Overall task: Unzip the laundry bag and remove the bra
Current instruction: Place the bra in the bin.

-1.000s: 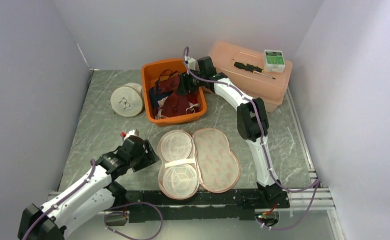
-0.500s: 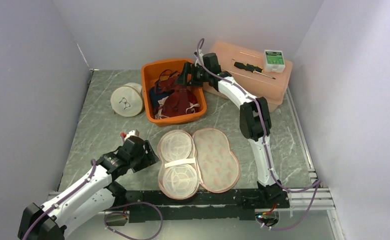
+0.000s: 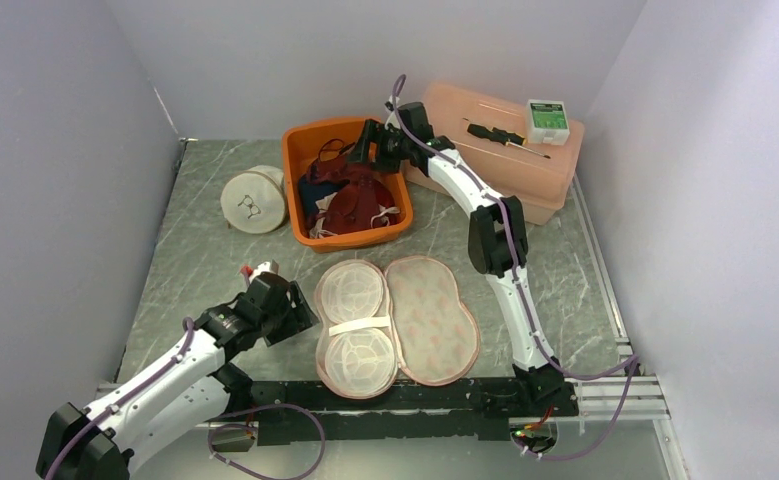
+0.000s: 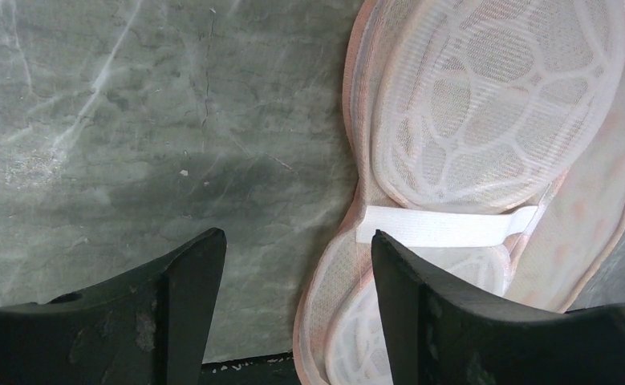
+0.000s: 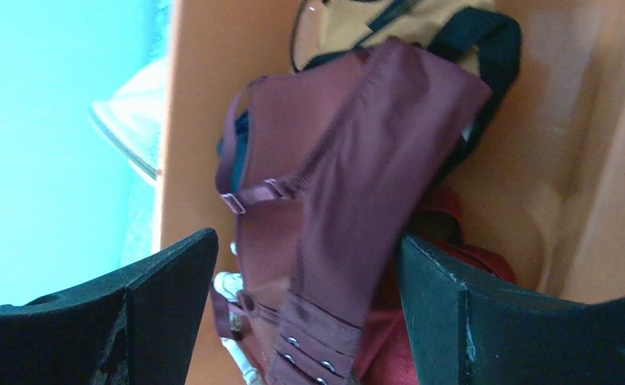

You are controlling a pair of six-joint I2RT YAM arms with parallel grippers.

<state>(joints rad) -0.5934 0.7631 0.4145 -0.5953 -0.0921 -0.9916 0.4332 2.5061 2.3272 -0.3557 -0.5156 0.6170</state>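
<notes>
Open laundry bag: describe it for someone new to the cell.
Start at the table, front edge, centre. The laundry bag lies splayed in two pink-trimmed peanut-shaped halves; the other white bag, left of the orange bin, is a closed drum.

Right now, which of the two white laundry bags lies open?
The flat peanut-shaped bag by the left tool, spread in two halves. The round bag left of the orange bin looks closed.

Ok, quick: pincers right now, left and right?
Left pincer: open, empty, by the mesh laundry bag.
Right pincer: open, empty, above the maroon bra in the orange bin.
</notes>
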